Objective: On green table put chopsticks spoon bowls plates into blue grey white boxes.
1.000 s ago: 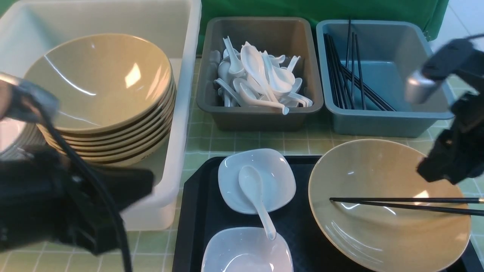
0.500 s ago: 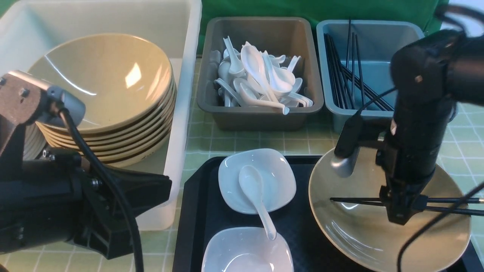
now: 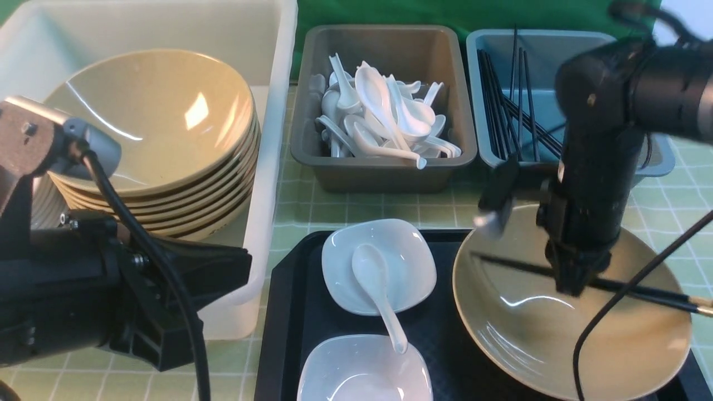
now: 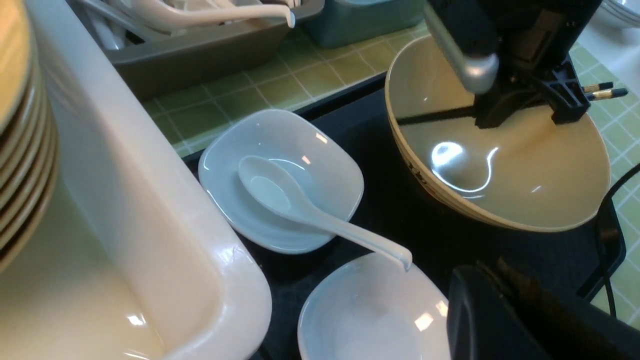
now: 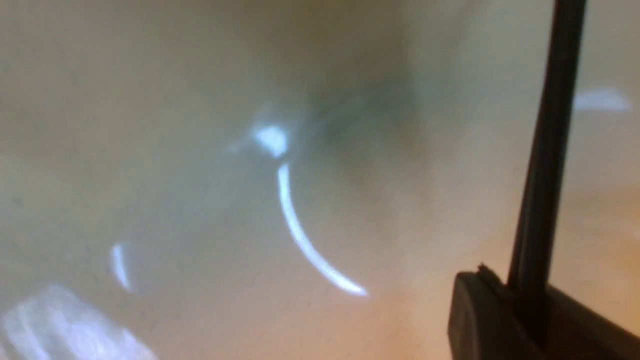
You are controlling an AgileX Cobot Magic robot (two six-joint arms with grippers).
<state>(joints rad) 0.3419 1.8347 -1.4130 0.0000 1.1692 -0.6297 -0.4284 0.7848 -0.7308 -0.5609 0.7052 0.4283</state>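
At six o'clock, nearest me, a textured black tray [image 3: 289,312] carries glossy white square dishes [image 3: 362,373] with a smooth white spoon [image 3: 379,295]. At four o'clock my right gripper [image 3: 571,287] pinches thin black chopsticks [image 3: 512,263] tilted above a wide, shiny tan bowl [image 3: 557,345], and my left gripper [image 4: 495,300] sits at eight o'clock, jaws pressed together on nothing. Farther off, the white box [image 3: 273,167] at ten holds stacked bowls [image 3: 150,128], the grey box [image 3: 384,172] at twelve heaped spoons [image 3: 384,117], and the blue box [image 3: 484,111] at one more sticks, so I judge only this tray's load remains.
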